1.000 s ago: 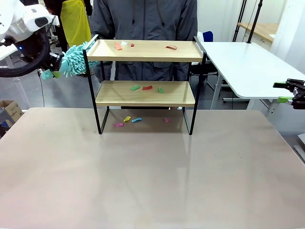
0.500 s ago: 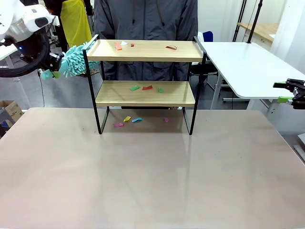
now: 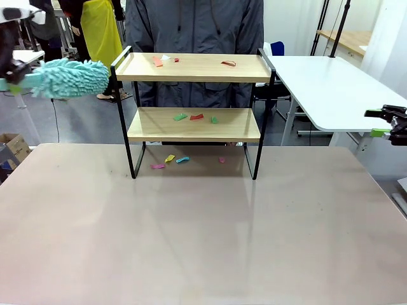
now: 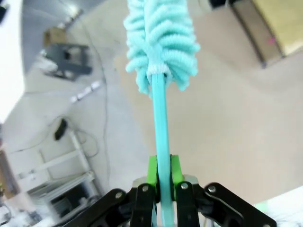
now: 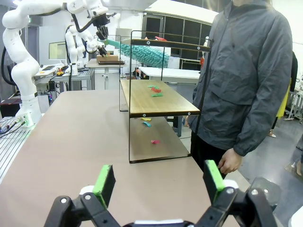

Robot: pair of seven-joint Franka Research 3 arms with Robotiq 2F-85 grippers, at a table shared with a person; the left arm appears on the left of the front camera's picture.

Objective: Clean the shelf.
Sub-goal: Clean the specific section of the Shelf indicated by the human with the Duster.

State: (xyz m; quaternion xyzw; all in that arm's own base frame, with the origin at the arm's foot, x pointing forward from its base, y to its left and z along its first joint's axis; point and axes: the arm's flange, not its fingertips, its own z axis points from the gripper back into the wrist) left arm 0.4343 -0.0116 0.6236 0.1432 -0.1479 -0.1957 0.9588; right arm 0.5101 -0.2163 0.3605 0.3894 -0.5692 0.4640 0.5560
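The shelf stands at the table's far middle, two wooden boards in a black frame. Coloured paper scraps lie on both boards and on the table beneath it. A teal fluffy duster hangs level just left of the top board's left rail, not touching the board. My left gripper is shut on the duster's thin teal handle, with the duster head pointing away. My right gripper hovers open and empty at the far right edge, its green pads wide apart, facing the shelf.
A person in a grey jacket stands right behind the shelf. A white side table stands at the right rear. A cardboard box sits on the floor at the left. The brown table stretches in front of the shelf.
The duster has swung from a tilted pose against the shelf's left rail to level and moved a little left. The left arm has drawn back to the picture's left edge. The right gripper is still.
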